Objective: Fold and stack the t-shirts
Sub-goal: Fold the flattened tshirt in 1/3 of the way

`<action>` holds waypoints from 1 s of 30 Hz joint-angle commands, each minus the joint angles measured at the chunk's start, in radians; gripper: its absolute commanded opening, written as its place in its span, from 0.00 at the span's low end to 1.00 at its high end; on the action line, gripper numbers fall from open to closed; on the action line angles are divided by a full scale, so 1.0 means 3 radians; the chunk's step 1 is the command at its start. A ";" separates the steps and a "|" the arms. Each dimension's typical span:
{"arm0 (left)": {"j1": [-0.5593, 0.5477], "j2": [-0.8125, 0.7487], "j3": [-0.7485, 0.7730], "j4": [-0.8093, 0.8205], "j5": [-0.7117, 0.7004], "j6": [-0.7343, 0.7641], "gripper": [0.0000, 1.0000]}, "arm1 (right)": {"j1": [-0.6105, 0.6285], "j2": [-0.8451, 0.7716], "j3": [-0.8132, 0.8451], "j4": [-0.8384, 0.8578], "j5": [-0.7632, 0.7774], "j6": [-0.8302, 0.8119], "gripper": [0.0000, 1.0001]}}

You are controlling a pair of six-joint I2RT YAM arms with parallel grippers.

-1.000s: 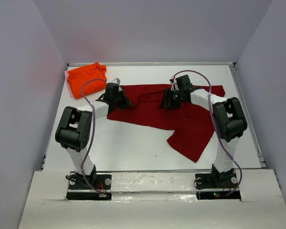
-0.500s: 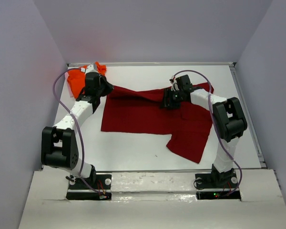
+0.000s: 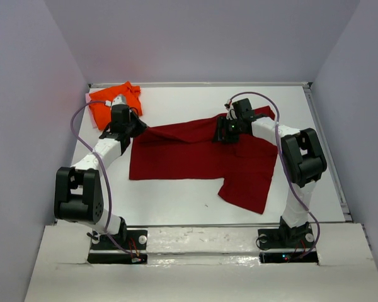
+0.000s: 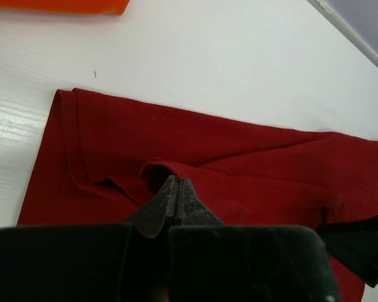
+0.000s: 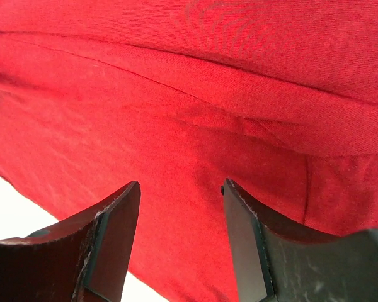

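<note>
The dark crimson t-shirt [image 3: 195, 154] lies spread on the white table, with one part trailing toward the near right. My left gripper [image 3: 138, 126] is shut on a raised fold of its far left edge; in the left wrist view the fingertips [image 4: 177, 180] pinch the red cloth [image 4: 239, 151]. My right gripper [image 3: 224, 132] is open over the shirt's far middle part; in the right wrist view it [image 5: 181, 185] stands apart above the red cloth [image 5: 189, 94], holding nothing. The orange t-shirt [image 3: 113, 104] lies folded at the far left corner and shows in the left wrist view [image 4: 57, 5].
Grey walls close in the table on the left, far and right sides. The table's raised far edge [image 3: 201, 84] runs behind the shirts. The left arm's purple cable [image 3: 82, 116] loops beside the orange shirt.
My left gripper has pulled the red shirt's left edge out to the left, toward the orange shirt, then a little nearer. The shirt now lies farther left, with its far left edge lifted. The right gripper stayed put.
</note>
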 commanded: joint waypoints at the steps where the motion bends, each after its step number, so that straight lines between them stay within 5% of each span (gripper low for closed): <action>1: 0.0010 -0.0056 0.0071 0.0188 -0.0032 -0.0035 0.00 | 0.0034 -0.0042 0.0099 0.0013 0.0214 -0.0030 0.61; 17: 0.0041 -0.0097 -0.0088 0.0418 0.0024 -0.0061 0.00 | -0.0038 -0.0922 -0.0448 0.0038 0.1814 0.0333 0.61; 30: 0.0061 -0.0174 -0.0083 0.0459 0.0228 -0.0076 0.00 | -0.0503 -0.1474 -0.1047 -0.0084 0.2633 0.0767 0.58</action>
